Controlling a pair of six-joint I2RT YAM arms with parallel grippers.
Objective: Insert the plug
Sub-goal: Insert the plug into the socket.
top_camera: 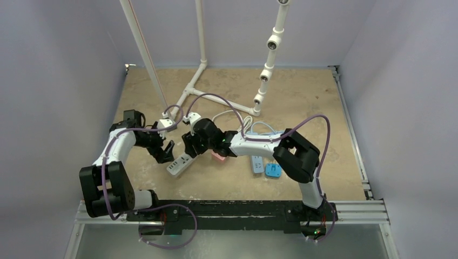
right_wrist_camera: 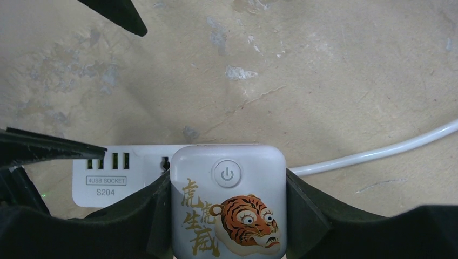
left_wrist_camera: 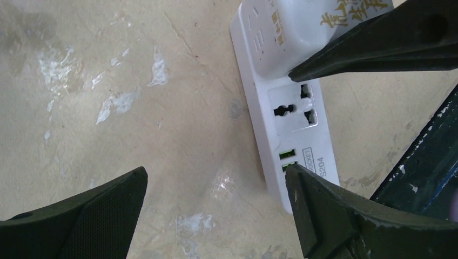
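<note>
The plug [right_wrist_camera: 227, 205] is a white square block with a tiger picture and a power button. My right gripper [right_wrist_camera: 228, 186] is shut on its two sides. It sits against the top of the white power strip [right_wrist_camera: 108, 178], over a socket; whether its pins are in is hidden. In the left wrist view the plug [left_wrist_camera: 291, 32] covers the strip's far part, and one free socket on the power strip [left_wrist_camera: 294, 113] shows. My left gripper [left_wrist_camera: 216, 178] is open, one finger [left_wrist_camera: 324, 216] over the strip's USB end, the other over bare table. From above, both grippers meet at the strip [top_camera: 180, 164].
The strip's white cable [right_wrist_camera: 372, 154] runs off to the right. A pink object [top_camera: 218, 156], a blue power strip [top_camera: 257, 163] and a blue square block [top_camera: 273, 170] lie right of the work spot. A white pipe frame [top_camera: 189, 89] stands behind.
</note>
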